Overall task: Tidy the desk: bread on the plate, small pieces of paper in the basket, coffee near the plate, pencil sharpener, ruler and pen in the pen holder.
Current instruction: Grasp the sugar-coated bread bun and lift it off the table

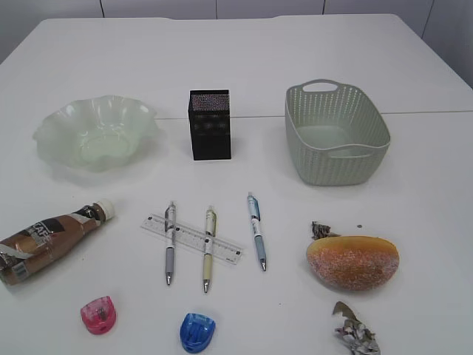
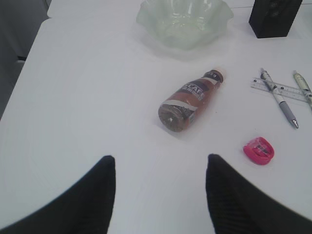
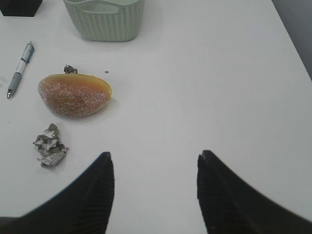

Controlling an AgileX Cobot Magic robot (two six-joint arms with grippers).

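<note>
On the white desk point(image 1: 295, 66) the bread point(image 1: 353, 261) lies front right, one paper scrap point(image 1: 321, 230) behind it and another point(image 1: 355, 334) in front. The coffee point(image 1: 48, 240) lies on its side front left. Three pens point(image 1: 256, 231) lie in the middle, two across the ruler point(image 1: 225, 250). A pink sharpener point(image 1: 98, 314) and a blue one point(image 1: 196, 330) sit near the front edge. Plate point(image 1: 55, 122), pen holder point(image 1: 211, 137) and basket point(image 1: 332, 166) stand behind. My left gripper point(image 2: 160, 161) is open short of the coffee point(image 2: 190, 101). My right gripper point(image 3: 155, 156) is open, right of the bread point(image 3: 74, 94).
Neither arm shows in the exterior view. A seam runs across the desk behind the plate and basket. In the right wrist view the desk's right edge point(image 3: 292, 44) is close by, and the basket point(image 3: 104, 19) stands beyond the bread.
</note>
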